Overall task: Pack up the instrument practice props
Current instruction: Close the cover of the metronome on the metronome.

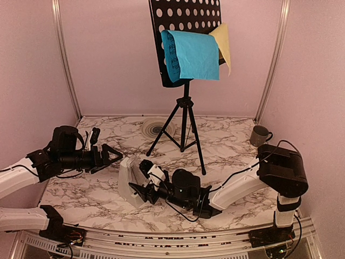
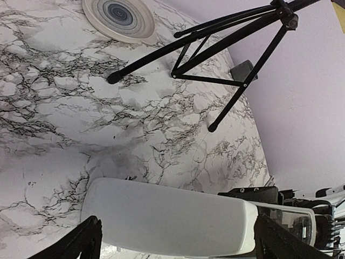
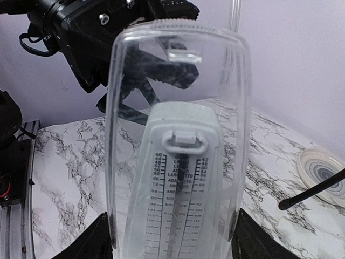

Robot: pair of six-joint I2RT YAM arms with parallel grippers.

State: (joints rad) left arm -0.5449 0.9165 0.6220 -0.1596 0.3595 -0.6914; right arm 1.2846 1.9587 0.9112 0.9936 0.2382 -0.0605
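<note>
White metronome (image 1: 128, 181) with clear cover near the middle of the front edge of the desk (image 1: 232, 140), clamped at both sides by the right gripper (image 3: 172, 240), jaws partly apart. Left gripper (image 1: 115, 157) just beside it, spread wide, holding nothing, pointed at its white body. Black music stand (image 1: 185, 108) toward the back edge, blue page (image 1: 194, 56) and yellow page (image 1: 223, 40) draped over it.
</note>
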